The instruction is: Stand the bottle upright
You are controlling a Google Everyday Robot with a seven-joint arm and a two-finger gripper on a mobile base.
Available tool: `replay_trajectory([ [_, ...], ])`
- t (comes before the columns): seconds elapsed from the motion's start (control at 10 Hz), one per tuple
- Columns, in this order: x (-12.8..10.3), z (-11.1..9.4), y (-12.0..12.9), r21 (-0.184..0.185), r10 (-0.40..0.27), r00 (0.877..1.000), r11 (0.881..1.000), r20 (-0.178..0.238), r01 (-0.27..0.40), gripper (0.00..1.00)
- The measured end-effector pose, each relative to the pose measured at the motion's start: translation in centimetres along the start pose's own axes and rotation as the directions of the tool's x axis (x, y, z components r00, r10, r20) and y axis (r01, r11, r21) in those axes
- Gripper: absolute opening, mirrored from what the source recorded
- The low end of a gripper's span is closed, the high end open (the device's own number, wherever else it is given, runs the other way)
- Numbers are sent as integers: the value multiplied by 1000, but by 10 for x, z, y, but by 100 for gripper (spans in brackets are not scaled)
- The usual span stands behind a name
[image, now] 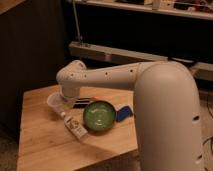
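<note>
Lying on its side on the desk (40,147), just beside the green bowl (99,117), cap end toward the plastic cup (55,102): the bottle (75,127), not yet upright. Above the plastic cup, probably lining up a grasp: the gripper (70,105), parted or closed impossible to tell. Label print unreadable.

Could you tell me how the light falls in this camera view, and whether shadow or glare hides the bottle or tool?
Camera view: warm light on the wooden table, dark background; the lying bottle is evenly lit, no glare; the green bowl has a soft sheen; the tool sits shadowed under the wrist, by the plastic cup, largely hidden.
</note>
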Motion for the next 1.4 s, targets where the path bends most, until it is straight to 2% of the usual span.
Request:
replay_trajectory([
  [0.2,-7,4,-3,-2,-30,1000,1000,-2,30,3],
  [0.3,-10,6,-4,-3,-39,999,999,-3,39,0],
  [0.8,-27,24,-13,-29,-72,997,997,10,73,0],
  [1.4,-41,46,-15,-62,-92,996,994,-6,92,0],
])
